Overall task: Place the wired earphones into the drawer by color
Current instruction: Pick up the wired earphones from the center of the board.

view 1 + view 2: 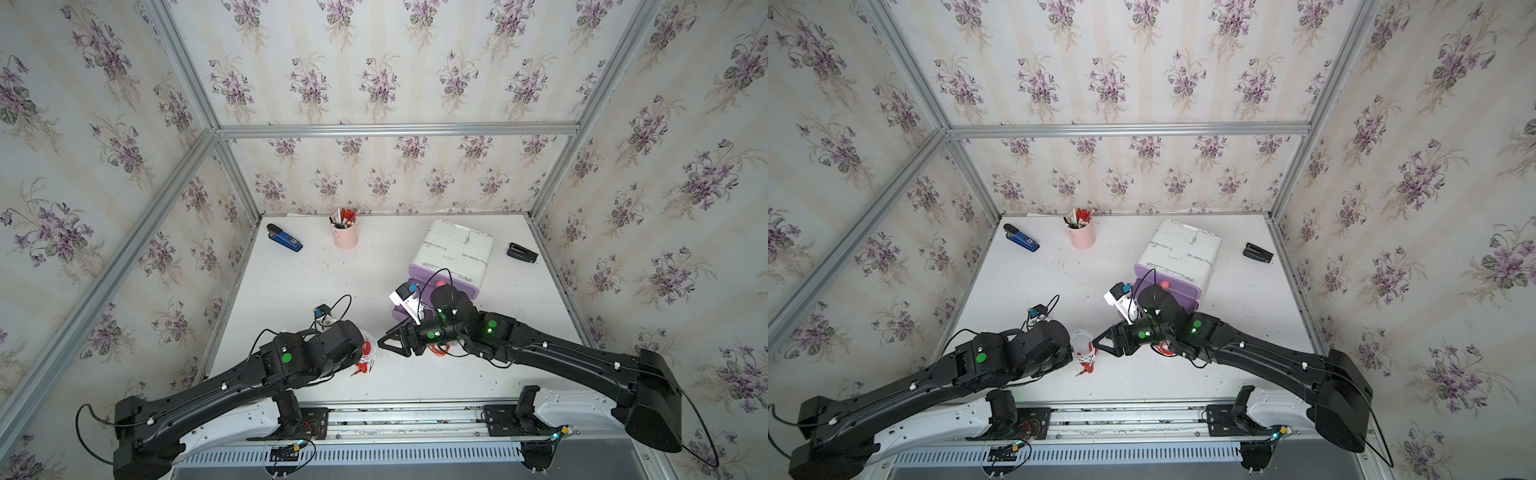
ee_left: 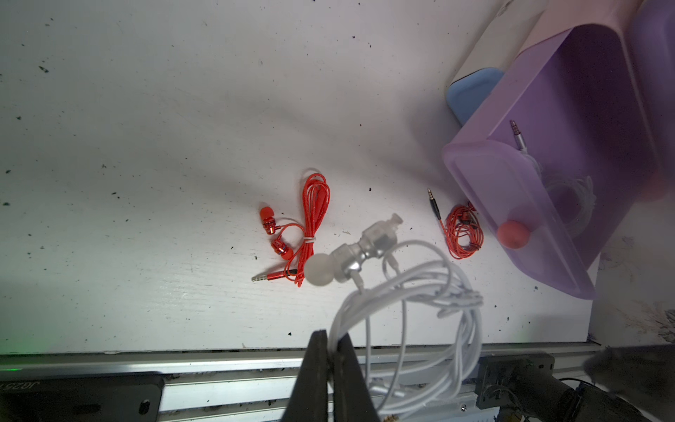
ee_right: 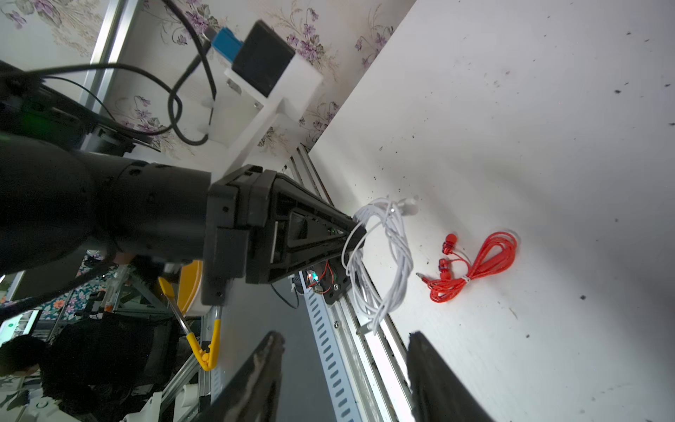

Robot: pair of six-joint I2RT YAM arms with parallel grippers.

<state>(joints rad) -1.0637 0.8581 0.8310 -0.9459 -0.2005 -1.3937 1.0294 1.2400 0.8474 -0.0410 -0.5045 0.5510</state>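
Note:
My left gripper [image 2: 330, 343] is shut on a white bundle of wired earphones [image 2: 420, 288], which hangs above the table near its front edge. A red bundle [image 2: 310, 219] lies on the table just beyond it. Another red bundle [image 2: 462, 234] lies against the front of the open purple drawer [image 2: 485, 171]. Inside that drawer rests a pale bundle with a silver jack plug [image 2: 518, 135]. My right gripper [image 3: 345, 336] is open and holds nothing. It points at the left gripper [image 3: 356, 230] and the white earphones [image 3: 387, 255]. In both top views its tips [image 1: 380, 343] [image 1: 1096, 340] are close to the white bundle [image 1: 1081, 345].
The white drawer unit [image 1: 461, 245] stands at the back right, with a blue drawer [image 2: 471, 91] below the purple one. A blue stapler [image 1: 284, 241], a pink pen cup [image 1: 345, 237] and a black stapler [image 1: 521, 252] sit along the back. A metal rail [image 1: 395, 415] runs along the table's front edge.

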